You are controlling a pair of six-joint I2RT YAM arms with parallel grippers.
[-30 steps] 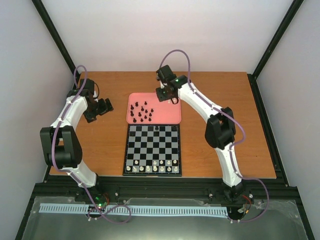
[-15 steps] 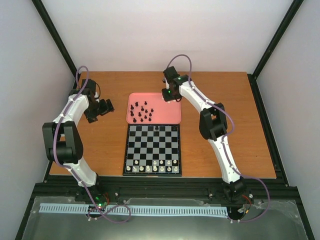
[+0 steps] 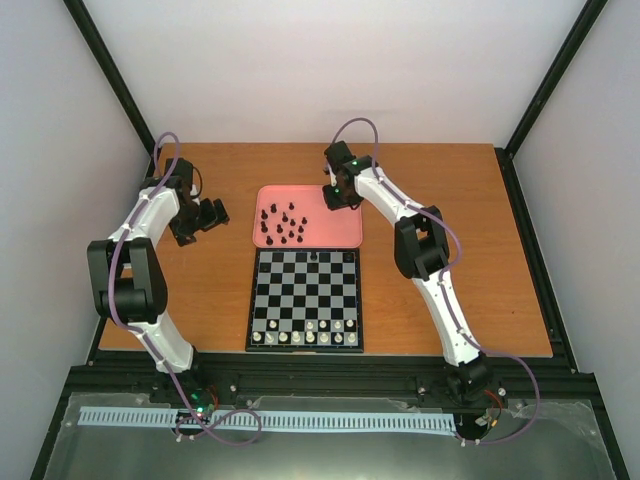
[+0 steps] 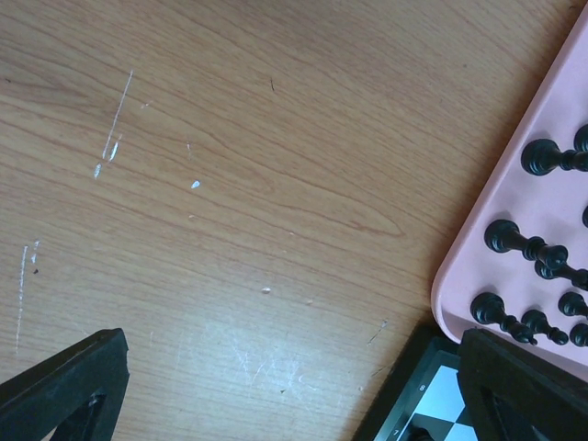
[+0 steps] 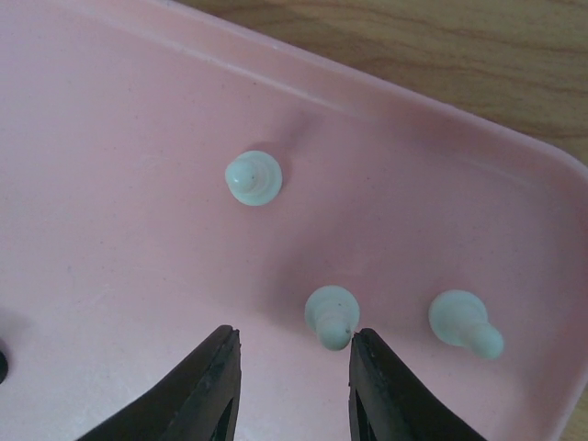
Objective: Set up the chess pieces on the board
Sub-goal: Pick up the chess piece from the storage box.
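Note:
The board [image 3: 305, 292] lies at the table's middle, with cream-white chess pieces [image 3: 305, 335] on its near rows and one black piece [image 3: 314, 257] on its far row. Several black pieces [image 3: 283, 226] stand in the pink tray [image 3: 340, 236] behind it. My right gripper [image 3: 335, 196] hangs open over the tray's back right corner. In the right wrist view it [image 5: 292, 360] is open, and a cream-white pawn [image 5: 331, 317] stands just inside its right fingertip. Two more pawns [image 5: 253, 176] [image 5: 464, 323] stand nearby. My left gripper [image 3: 205, 215] [image 4: 294, 390] is open and empty over bare wood.
In the left wrist view the tray's corner [image 4: 478, 248] with black pieces [image 4: 514, 241] and the board's corner [image 4: 432, 404] lie to the right. The tray's rim [image 5: 386, 101] runs behind the pawns, with wooden table [image 5: 413, 37] beyond.
My right gripper has moved a little right and well down over the tray's back right corner, and its arm has folded in. The left arm has barely moved.

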